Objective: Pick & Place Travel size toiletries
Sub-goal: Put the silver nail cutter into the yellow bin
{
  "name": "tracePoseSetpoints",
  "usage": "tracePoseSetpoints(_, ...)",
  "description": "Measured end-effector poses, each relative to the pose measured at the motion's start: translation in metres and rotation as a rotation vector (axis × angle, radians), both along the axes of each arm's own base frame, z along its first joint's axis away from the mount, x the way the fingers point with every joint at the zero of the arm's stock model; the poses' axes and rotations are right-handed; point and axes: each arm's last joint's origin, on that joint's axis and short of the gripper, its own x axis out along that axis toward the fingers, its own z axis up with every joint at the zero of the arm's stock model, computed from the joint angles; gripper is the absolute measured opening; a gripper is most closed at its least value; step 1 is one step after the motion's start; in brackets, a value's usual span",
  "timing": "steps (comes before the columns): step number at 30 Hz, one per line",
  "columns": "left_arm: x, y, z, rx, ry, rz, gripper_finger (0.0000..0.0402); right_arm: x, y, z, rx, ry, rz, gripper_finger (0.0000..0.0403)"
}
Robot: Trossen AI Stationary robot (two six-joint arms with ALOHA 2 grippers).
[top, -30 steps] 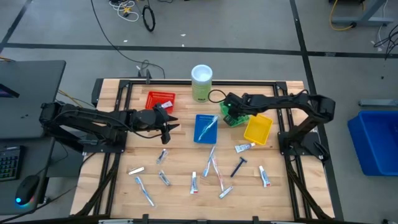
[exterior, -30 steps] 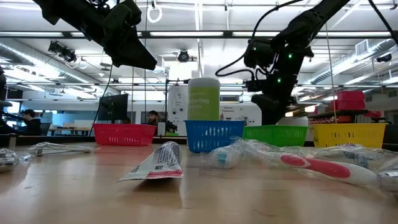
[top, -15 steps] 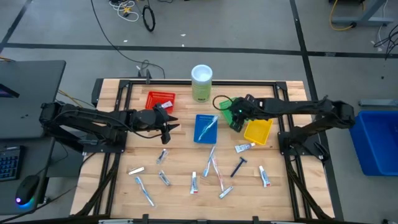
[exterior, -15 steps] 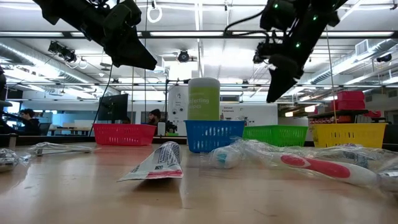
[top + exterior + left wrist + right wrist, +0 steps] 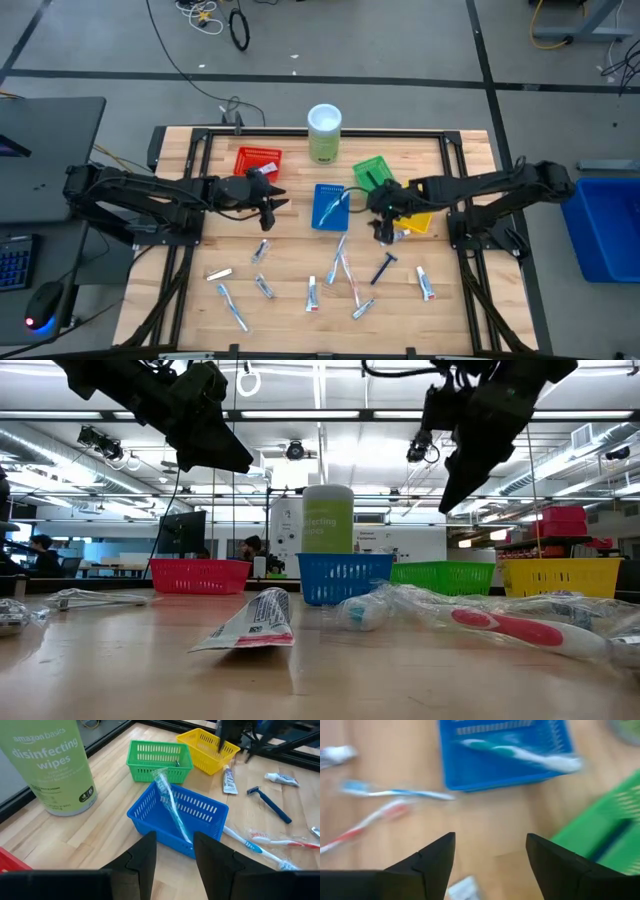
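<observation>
Wooden table (image 5: 470,310), right gripper (image 5: 381,226) open beside yellow basket (image 5: 420,222).

Bright, even overhead light from ceiling strips; shadows on the desk (image 5: 290,250) are faint. The right wrist view is motion-blurred throughout.
</observation>
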Motion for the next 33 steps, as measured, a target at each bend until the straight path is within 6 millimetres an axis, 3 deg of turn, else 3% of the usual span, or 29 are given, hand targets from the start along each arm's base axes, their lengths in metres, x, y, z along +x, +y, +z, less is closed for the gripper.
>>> tracePoseSetpoints(14,0.000,-0.006,0.000,-0.032,-0.004,-0.050,0.0139,-0.006,0.042,-0.001,0.098,0.018,0.105,0.0253)
tracePoseSetpoints(20,0.003,-0.016,-0.003,-0.026,0.013,-0.098,0.0139,-0.011,0.061,-0.001,0.197,0.052,0.182,0.0236)
tracePoseSetpoints(33,0.020,-0.043,-0.008,-0.047,-0.071,-0.228,0.0139,-0.022,0.089,-0.002,0.193,0.077,0.293,0.0212)
